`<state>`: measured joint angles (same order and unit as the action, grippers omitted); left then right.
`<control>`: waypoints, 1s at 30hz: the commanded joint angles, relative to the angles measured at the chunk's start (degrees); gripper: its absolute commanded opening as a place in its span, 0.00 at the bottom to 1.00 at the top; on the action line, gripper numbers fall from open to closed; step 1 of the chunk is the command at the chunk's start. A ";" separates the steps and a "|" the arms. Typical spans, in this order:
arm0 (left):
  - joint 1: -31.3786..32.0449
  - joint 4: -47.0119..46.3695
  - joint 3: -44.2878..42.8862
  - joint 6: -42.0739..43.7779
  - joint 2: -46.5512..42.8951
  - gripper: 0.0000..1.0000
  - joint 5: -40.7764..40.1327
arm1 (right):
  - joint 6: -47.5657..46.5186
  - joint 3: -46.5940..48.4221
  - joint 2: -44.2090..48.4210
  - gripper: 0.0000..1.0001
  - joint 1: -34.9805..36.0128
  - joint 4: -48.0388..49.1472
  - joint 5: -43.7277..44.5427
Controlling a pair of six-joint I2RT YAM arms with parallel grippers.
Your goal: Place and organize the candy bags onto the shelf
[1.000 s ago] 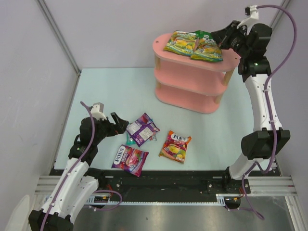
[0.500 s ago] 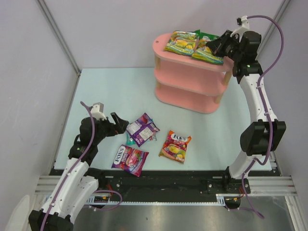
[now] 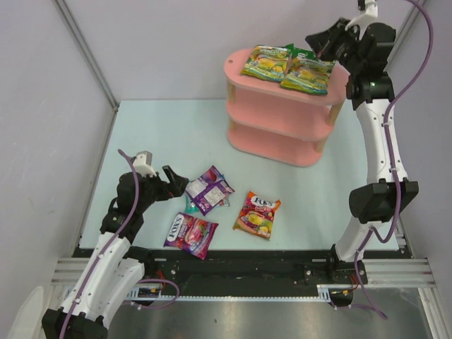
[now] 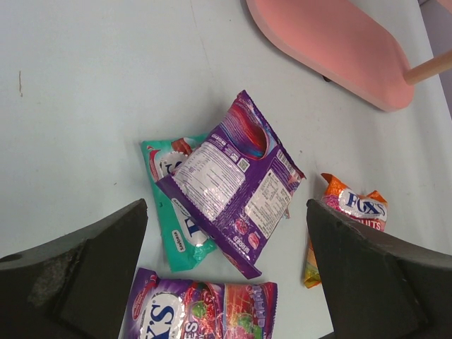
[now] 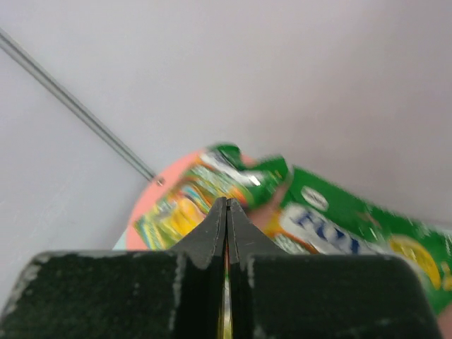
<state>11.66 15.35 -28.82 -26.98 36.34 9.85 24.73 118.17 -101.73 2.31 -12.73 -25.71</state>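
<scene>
The pink shelf point(image 3: 282, 113) stands at the back right. Two green-yellow candy bags point(image 3: 266, 62) point(image 3: 308, 73) lie side by side on its top tier. My right gripper point(image 3: 317, 42) is shut and empty, just above and behind the right-hand bag. In the right wrist view its jaws point(image 5: 227, 202) are pressed together over both bags point(image 5: 185, 208) point(image 5: 353, 226). My left gripper point(image 3: 176, 183) is open, hovering beside a purple bag point(image 4: 233, 180) that lies on a teal bag point(image 4: 169, 219). A purple-magenta FOX'S bag point(image 4: 198, 314) and an orange-red bag point(image 4: 349, 212) lie nearby.
On the table the four loose bags cluster at the front middle: the purple bag point(image 3: 208, 189), the magenta one point(image 3: 191, 233), the orange one point(image 3: 258, 214). The shelf's two lower tiers point(image 3: 279, 145) hold nothing visible. Grey walls close the left, back and right.
My right gripper has lifted up and back off the right-hand green bag on the top tier, staying shut. The left arm and floor bags have not moved.
</scene>
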 commanded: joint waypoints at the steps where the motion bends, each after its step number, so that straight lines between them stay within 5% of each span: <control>1: 0.12 0.82 -1.06 0.00 -0.83 1.00 0.26 | -3.98 13.82 -4.94 0.00 5.50 -5.98 2.85; 18: 0.12 1.52 -1.15 0.35 -0.83 1.00 0.09 | -8.12 27.63 -18.49 0.00 15.53 -3.79 6.55; 30: 0.12 1.26 -1.15 0.35 -0.39 1.00 0.35 | -9.08 25.97 -20.79 0.00 15.80 -4.76 13.05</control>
<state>11.66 17.32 -28.82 -26.94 36.01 9.65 17.39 143.17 -122.04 17.93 -18.15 -15.88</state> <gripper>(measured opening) 0.996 0.007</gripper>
